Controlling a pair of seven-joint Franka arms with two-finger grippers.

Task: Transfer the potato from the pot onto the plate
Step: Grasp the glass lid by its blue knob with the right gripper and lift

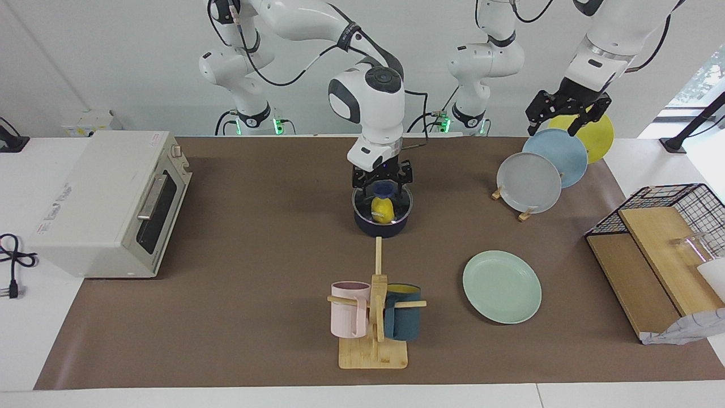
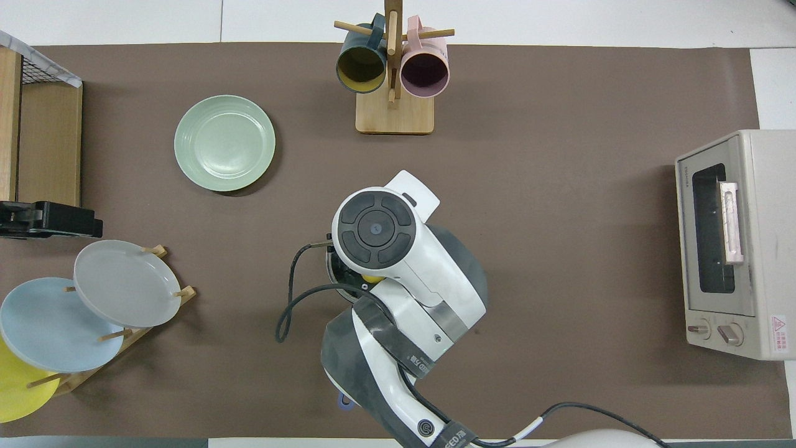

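Observation:
The yellow potato [image 1: 383,211] stands in the dark navy pot [image 1: 383,229] at the middle of the table. My right gripper [image 1: 383,192] hangs straight down over the pot, open, with its fingertips still above the potato. In the overhead view the right arm covers the pot [image 2: 336,272], and only a sliver of potato [image 2: 372,279] shows. The mint-green plate [image 1: 502,286] lies flat, farther from the robots than the pot and toward the left arm's end; it also shows in the overhead view [image 2: 224,142]. My left gripper [image 1: 558,126] waits open, raised over the plate rack.
A wooden rack with upright grey [image 1: 528,182], blue and yellow plates stands near the left arm. A mug tree [image 1: 375,317] with a pink and a teal mug stands farther out than the pot. A toaster oven [image 1: 107,201] sits at the right arm's end, a wire basket [image 1: 671,226] at the left arm's end.

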